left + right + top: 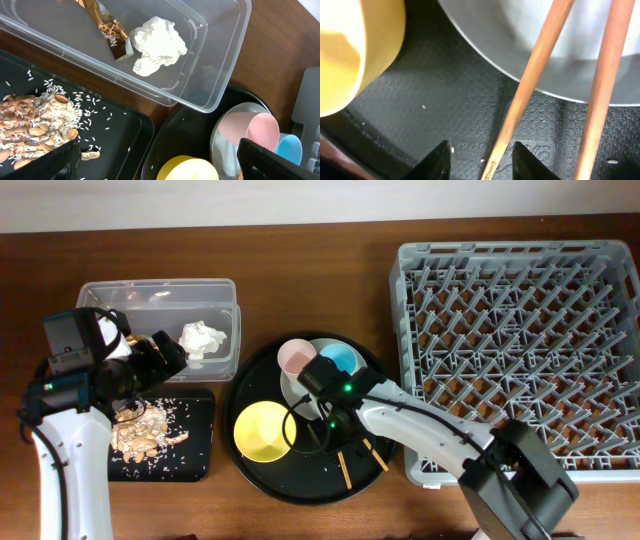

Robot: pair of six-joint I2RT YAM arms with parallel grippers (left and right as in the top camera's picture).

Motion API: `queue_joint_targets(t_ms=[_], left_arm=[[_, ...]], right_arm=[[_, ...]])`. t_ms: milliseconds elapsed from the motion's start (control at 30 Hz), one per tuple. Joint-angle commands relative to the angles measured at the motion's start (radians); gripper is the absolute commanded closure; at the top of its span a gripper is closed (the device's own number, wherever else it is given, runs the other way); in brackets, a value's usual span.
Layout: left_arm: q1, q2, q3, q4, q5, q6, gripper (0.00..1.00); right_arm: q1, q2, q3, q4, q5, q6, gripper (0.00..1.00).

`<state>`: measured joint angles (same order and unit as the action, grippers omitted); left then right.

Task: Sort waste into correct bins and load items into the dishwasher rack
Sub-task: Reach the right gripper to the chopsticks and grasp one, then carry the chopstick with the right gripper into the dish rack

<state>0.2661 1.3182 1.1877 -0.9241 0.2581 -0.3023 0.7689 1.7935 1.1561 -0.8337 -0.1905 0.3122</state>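
My right gripper [482, 160] is down on the round black tray [420, 110], its jaws open on either side of one wooden chopstick [530, 80] with a gap at each side. The second chopstick [602, 85] lies outside them, and both rest on the pale plate [485, 35]. The yellow bowl [262, 430], pink cup [295, 357] and blue cup [342, 359] share that tray. My left gripper [165, 167] hangs wide open and empty. A foil wrapper [112, 35] and tissue [157, 45] lie in the clear tub [220, 75]. Food scraps [30, 125] lie on the flat black tray [195, 450].
The grey dishwasher rack [520, 330] fills the right side of the table, with nothing in it. The right arm reaches from the front right across the round tray's edge. Loose rice grains are scattered over the flat black tray.
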Motion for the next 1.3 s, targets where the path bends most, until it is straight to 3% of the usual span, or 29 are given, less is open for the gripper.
queue_joint_targets(t_ms=[0, 100, 133, 233, 467, 667, 933, 1067, 1167, 1267], left_arm=[[0.003, -0.011, 0.014, 0.002, 0.008, 0.008, 0.01], [0.003, -0.011, 0.014, 0.002, 0.008, 0.008, 0.01], [0.003, -0.011, 0.014, 0.002, 0.008, 0.008, 0.01], [0.003, -0.011, 0.014, 0.002, 0.008, 0.008, 0.01], [0.003, -0.011, 0.014, 0.002, 0.008, 0.008, 0.01], [0.003, -0.011, 0.014, 0.002, 0.008, 0.008, 0.01], [0.003, -0.011, 0.014, 0.002, 0.008, 0.008, 0.01], [0.003, -0.011, 0.014, 0.002, 0.008, 0.008, 0.01], [0.003, -0.011, 0.014, 0.002, 0.008, 0.008, 0.01], [0.003, -0.011, 0.014, 0.002, 0.008, 0.008, 0.01]], right_arm=[[0.010, 0.039, 0.009, 0.005, 0.055, 0.019, 0.61], [0.010, 0.064, 0.009, 0.010, 0.064, 0.019, 0.62], [0.010, 0.064, 0.009, 0.012, 0.065, 0.019, 0.71], [0.010, 0.064, 0.009, 0.012, 0.065, 0.019, 0.79], [0.010, 0.066, -0.018, 0.055, 0.072, 0.037, 0.79], [0.010, 0.066, -0.011, 0.046, 0.068, 0.037, 0.88], [0.010, 0.055, 0.167, -0.170, 0.068, 0.037, 0.96], [0.009, -0.056, 0.263, -0.270, 0.071, 0.017, 0.96], [-0.057, -0.132, 0.303, -0.323, 0.072, 0.006, 0.96], [-0.250, -0.174, 0.304, -0.387, 0.072, -0.082, 0.96]])
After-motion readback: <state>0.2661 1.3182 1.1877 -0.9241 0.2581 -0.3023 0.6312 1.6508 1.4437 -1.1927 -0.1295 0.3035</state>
